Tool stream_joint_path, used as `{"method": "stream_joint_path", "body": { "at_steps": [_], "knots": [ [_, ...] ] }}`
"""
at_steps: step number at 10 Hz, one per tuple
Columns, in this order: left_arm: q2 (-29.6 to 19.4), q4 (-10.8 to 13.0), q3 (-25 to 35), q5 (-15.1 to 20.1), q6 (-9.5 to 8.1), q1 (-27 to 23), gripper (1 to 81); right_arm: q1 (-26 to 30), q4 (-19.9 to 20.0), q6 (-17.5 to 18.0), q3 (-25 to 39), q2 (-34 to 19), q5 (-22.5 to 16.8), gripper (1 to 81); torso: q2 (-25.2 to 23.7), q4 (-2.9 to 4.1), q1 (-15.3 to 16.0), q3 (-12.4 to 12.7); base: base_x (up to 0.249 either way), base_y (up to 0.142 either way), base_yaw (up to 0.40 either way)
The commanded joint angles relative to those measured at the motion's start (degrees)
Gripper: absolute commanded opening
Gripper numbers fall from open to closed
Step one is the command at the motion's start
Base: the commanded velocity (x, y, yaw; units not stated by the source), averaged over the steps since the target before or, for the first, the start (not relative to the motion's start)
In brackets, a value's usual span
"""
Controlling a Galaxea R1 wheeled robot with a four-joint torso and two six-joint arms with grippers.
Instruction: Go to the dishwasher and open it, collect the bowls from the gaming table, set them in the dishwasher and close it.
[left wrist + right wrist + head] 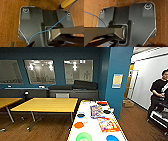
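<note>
Bowls are the business here, and they sit scattered along the gaming table (93, 128), the long white top running away from the robot. Biggest is the green bowl (84, 136) at the near end, with the blue bowl (112, 138) beside it toward the right edge. Next, the smaller orange bowl (79, 125) by the left edge, then a black bowl (80, 115) further along, another black bowl (107, 112) across from it, and the red bowl (102, 103) at the far end. Game sheets (108, 124) lie between them. They look like light, stiff, smooth plastic; I'd pinch each by the rim, as the curved sides would likely slip. Whether either wrist's gripper is wide or narrow, I can't tell.
</note>
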Motion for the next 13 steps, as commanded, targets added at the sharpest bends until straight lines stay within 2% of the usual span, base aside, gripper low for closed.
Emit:
{"method": "stream_joint_path", "body": {
  "at_steps": [1,3,4,6,8,9,10,11,12,13],
  "knots": [
    [-1.51,-0.05,1.99,0.75,-0.13,-1.38,81.1,1.58,0.66,1.19,19.57,-12.48,-0.32,81.1,0.0,0.0,0.0,0.0,0.0,0.0,0.0],
    [-4.65,-0.05,7.05,-1.01,-0.13,-0.85,81.1,1.32,0.75,7.05,30.85,-21.74,2.92,81.1,0.0,0.0,0.0,0.0,0.0,0.0,0.0],
    [-6.06,-0.05,9.17,-1.01,-0.21,-0.85,81.1,1.32,0.84,8.55,35.25,-26.3,4.49,81.1,0.0,0.0,0.0,0.0,0.0,0.0,0.0],
    [-6.87,-0.14,9.99,-1.01,-0.31,-0.85,81.1,1.32,0.84,11.37,47.13,-38.1,10.56,81.1,0.0,0.0,-0.02,0.0,0.0,0.0,0.0],
    [-6.52,-0.05,9.81,-1.01,-0.31,-0.94,81.1,1.75,0.83,12.79,57.85,-49.09,15.13,81.1,-0.02,0.0,-0.02,-5.51,0.0,0.0,0.0],
    [-6.34,0.04,9.81,-1.01,-0.22,-1.02,81.1,2.11,0.84,13.05,60.59,-51.99,16.71,81.1,-0.02,0.0,-0.05,-6.08,0.0,0.0,0.0],
    [-6.25,0.13,9.81,-1.01,-0.22,-1.11,81.1,2.9,0.84,13.32,64.05,-55.46,18.4,81.1,-0.02,0.0,-0.05,-7.72,0.0,0.0,0.0],
    [-6.25,0.21,9.73,-1.01,-0.22,-1.11,81.1,4.04,0.92,13.41,67.18,-58.69,19.89,81.1,-0.02,0.0,-0.05,-14.8,0.0,0.0,0.0],
    [-6.25,0.21,9.64,-1.01,-0.22,-1.11,81.1,5.79,1.01,13.41,69.56,-60.81,20.07,81.1,-0.02,0.0,-0.05,-11.61,0.0,0.0,0.0],
    [-6.25,0.13,9.46,-1.01,-0.22,-1.2,81.1,7.73,1.54,13.41,71.96,-62.84,19.98,81.1,0.0,0.0,-0.05,-9.69,0.0,0.0,0.0]
  ]
}}
